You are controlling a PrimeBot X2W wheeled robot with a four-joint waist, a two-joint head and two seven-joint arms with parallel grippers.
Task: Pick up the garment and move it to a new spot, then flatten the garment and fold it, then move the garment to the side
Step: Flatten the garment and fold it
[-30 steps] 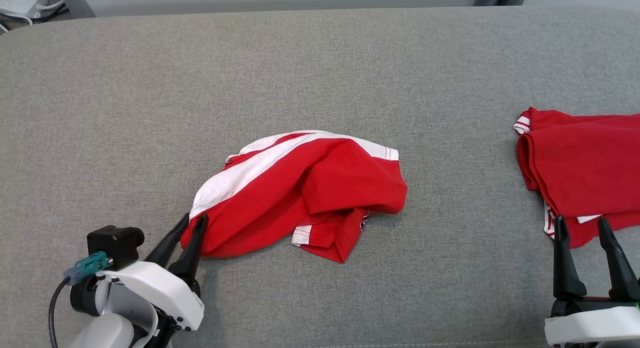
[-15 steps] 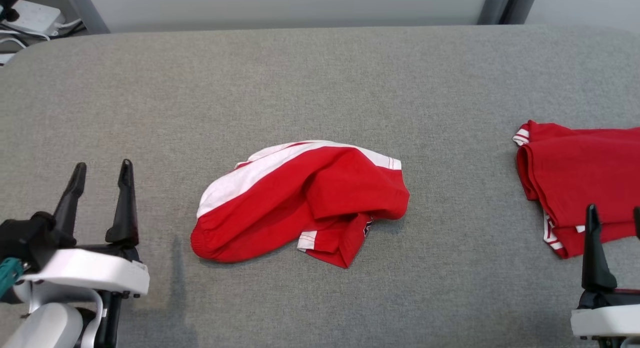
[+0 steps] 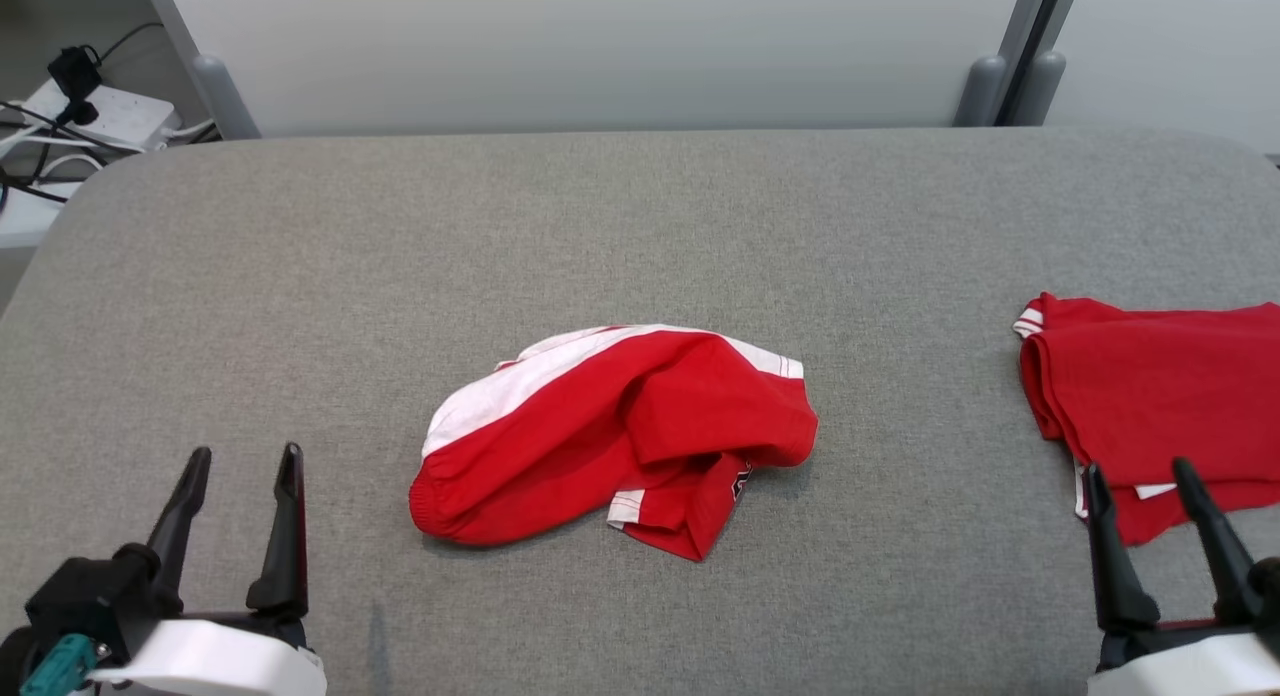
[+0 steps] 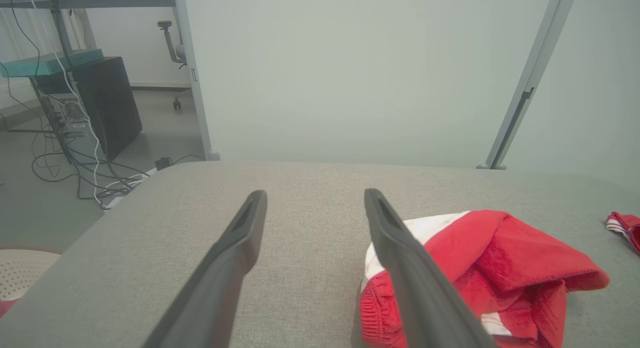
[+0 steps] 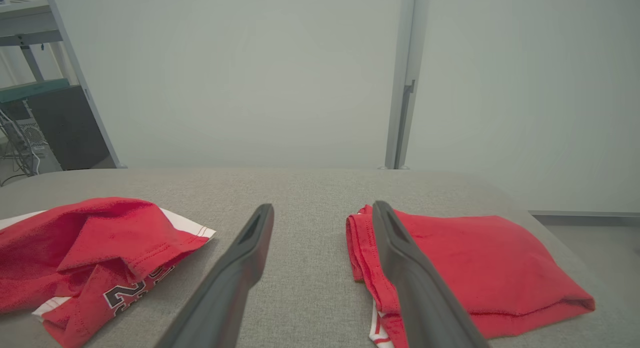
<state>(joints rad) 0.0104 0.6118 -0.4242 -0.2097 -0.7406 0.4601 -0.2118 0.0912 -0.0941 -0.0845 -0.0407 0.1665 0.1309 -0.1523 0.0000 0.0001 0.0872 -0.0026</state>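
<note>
A crumpled red garment with a broad white band lies heaped near the middle of the grey woven-fabric surface (dark printed lettering shows on a turned-under edge in the right wrist view). The left gripper stands to the heap's left, apart from the cloth, its fingers spread wide and empty. The right gripper is also spread and empty, at the near corner of a folded plain red garment lying at the surface's right end.

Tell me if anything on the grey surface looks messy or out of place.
The red and white garment in the middle lies crumpled in a heap, unlike the folded red garment at the right edge.
</note>
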